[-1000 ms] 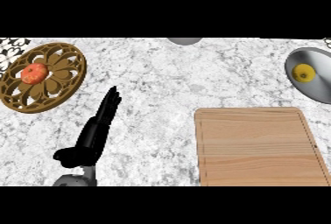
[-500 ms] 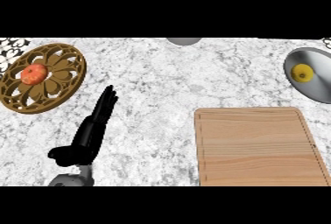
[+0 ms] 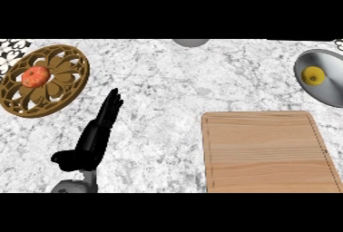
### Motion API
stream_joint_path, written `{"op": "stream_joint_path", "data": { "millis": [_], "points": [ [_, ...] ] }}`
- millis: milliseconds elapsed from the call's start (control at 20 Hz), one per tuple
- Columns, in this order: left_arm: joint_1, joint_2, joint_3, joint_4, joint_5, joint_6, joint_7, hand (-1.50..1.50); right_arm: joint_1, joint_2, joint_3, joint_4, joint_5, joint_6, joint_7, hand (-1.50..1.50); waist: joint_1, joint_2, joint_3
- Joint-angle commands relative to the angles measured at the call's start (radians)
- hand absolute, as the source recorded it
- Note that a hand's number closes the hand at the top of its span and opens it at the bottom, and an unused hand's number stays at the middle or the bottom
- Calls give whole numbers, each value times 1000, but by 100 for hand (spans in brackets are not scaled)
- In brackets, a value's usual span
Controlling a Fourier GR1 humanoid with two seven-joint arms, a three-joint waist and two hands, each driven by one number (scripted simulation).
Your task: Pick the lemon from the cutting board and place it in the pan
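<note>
Well, the marble desk [image 3: 174, 81] carries a wooden cutting board [image 3: 268, 152] at lower right, a carved wooden plate [image 3: 64, 88] at left and a grey pan [image 3: 328, 90] at the right edge. The left hand [image 3: 94, 142] lies low, its fingers [image 3: 110, 106] straight and holding nothing. The lemon [image 3: 313, 75] sits in the pan, and an orange fruit [image 3: 35, 76] sits on the plate.

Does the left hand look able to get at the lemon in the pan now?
Probably not. The left hand lies open at lower left; the lemon sits in the pan at the far right edge. Nothing blocks it, but it looks a long cross-body stretch.
</note>
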Motion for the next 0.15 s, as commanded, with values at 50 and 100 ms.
{"op": "stream_joint_path", "data": {
  "millis": [50, 100],
  "points": [
    [9, -10, -16, -5, -16, 7, -16, 0, 18, -14, 10, -7, -1, 68, -147, -150, 3, -1, 0],
    [14, -3, -13, 3, -11, -5, -26, 0, 20, -8, 18, -10, 2, 64, -161, -150, 1, -2, -1]
  ]
}}
